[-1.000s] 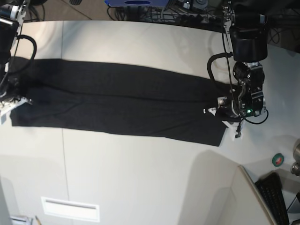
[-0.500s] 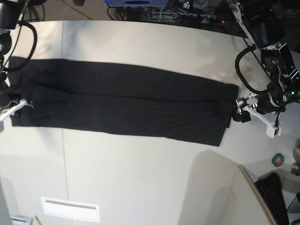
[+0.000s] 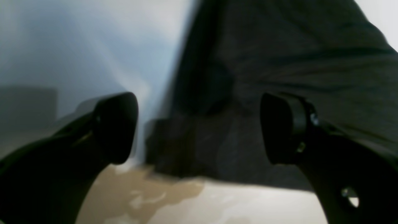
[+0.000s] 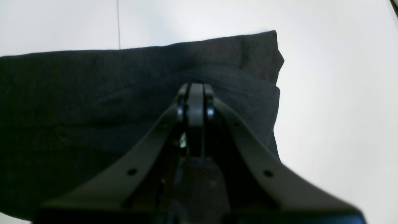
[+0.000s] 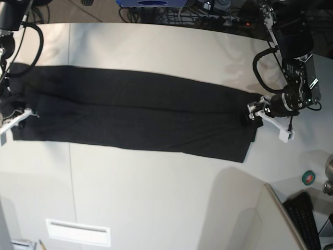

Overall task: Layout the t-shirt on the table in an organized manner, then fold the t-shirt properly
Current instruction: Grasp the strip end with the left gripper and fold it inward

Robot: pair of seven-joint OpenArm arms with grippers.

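The t-shirt lies as a long black strip across the off-white table (image 5: 156,198), plain side up. My left gripper (image 5: 252,111) sits at the strip's right end. In the blurred left wrist view it (image 3: 197,127) is open, its fingers (image 3: 115,127) wide apart over the cloth edge (image 3: 311,46), and nothing is pinched. My right gripper (image 5: 15,113) is at the strip's left end. In the right wrist view it (image 4: 195,93) is shut, and creases in the cloth (image 4: 77,93) run to its tips.
A green tape roll (image 5: 308,177) and a black keyboard (image 5: 304,219) lie at the right front. A pale slanted panel (image 5: 260,219) stands beside them. Cables (image 5: 218,13) run along the far edge. A white label (image 5: 78,232) lies near the front.
My left gripper opened and let go of the shirt's right end, swung out to the right, then came back to the cloth's edge. The right arm has risen and shifted sideways.
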